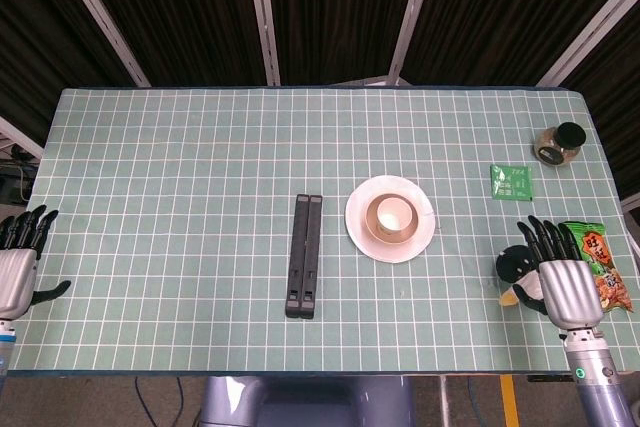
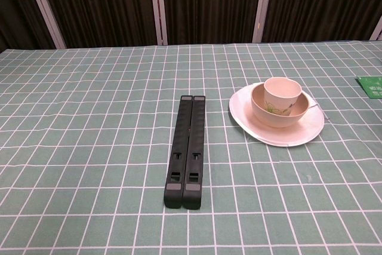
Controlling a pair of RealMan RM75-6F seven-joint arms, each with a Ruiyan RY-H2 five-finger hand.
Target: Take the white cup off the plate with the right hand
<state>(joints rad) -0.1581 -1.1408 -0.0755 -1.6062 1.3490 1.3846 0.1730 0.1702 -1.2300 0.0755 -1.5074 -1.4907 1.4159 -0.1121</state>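
- The right hand (image 1: 560, 282) is seen in the head view at about 4 o'clock above the table (image 1: 180, 177), near the right edge, palm down, with its fingers spread apart and pointing toward 12 o'clock; nothing is held in it.
- A black-and-white penguin plush toy is partly covered by the right hand's thumb side.
- A green and red snack packet (image 1: 603, 265) lies just beside the right hand at its 3 o'clock.
- The white cup (image 1: 394, 214) is found well apart from the right hand, at roughly 10 o'clock from it, near the table's centre.
- The white cup stands upright, its long axis vertical and its open mouth facing up; in the chest view it is seen sitting inside a beige bowl (image 2: 280, 114), which rests on the white plate (image 2: 262, 131).
- A black two-bar object (image 1: 305, 255) lies at 9 o'clock from the plate, its length running from 12 to 6 o'clock.
- A green sachet (image 1: 511, 182) is placed at 12 o'clock from the right hand, and a dark-lidded jar (image 1: 559, 144) stands upright beyond it, toward 1 o'clock.
- The left hand (image 1: 20, 267) is held above the table's left edge, about 8 o'clock, fingers apart and empty.
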